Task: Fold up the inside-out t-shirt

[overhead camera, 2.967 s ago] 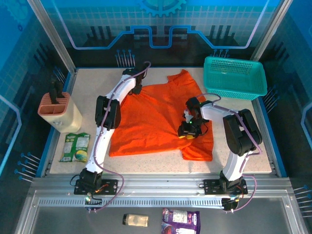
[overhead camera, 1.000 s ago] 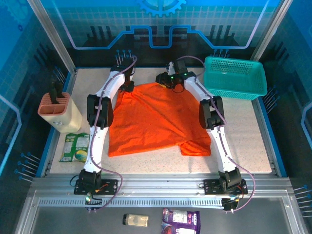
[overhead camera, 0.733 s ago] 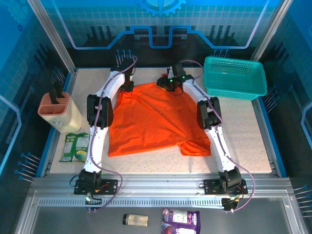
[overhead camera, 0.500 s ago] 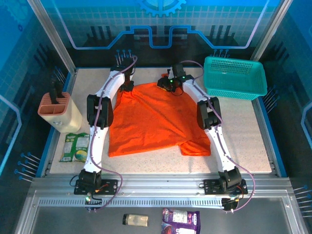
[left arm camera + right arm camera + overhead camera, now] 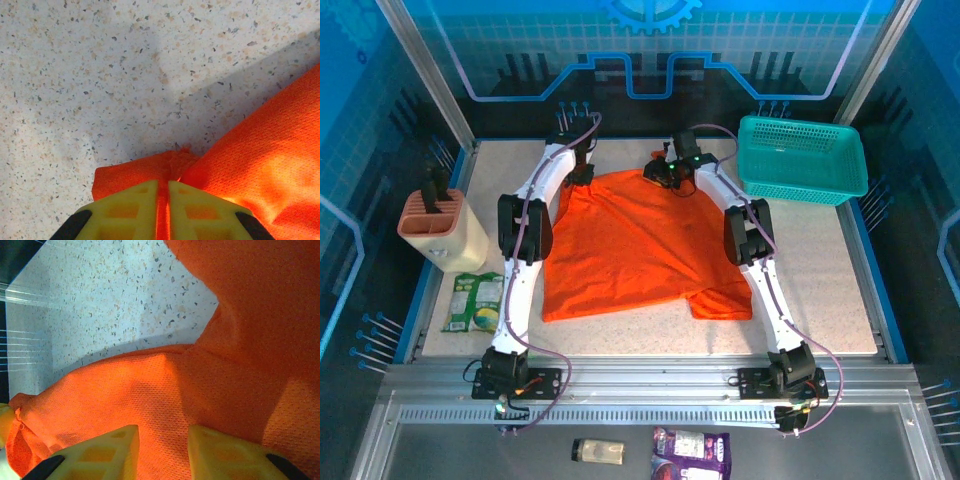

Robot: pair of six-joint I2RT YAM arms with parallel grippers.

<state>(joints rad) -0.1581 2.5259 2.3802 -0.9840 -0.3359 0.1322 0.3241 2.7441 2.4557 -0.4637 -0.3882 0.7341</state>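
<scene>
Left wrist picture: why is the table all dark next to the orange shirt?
Left wrist: that is a soft shadow on the table beside the shirt, probably cast by something overhead. The shirt itself glows brightest low on the right. Right wrist: a similar dark band runs along the shirt's edge, and the cloth's right side sits in shade. Top: the light looks even.

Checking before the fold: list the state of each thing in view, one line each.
t-shirt: spread out on the table, mostly flat.
left gripper: jaws shut on the t-shirt's far edge.
right gripper: jaws closing on the t-shirt's far edge.
basket: upright, at the table's far right corner.
</scene>
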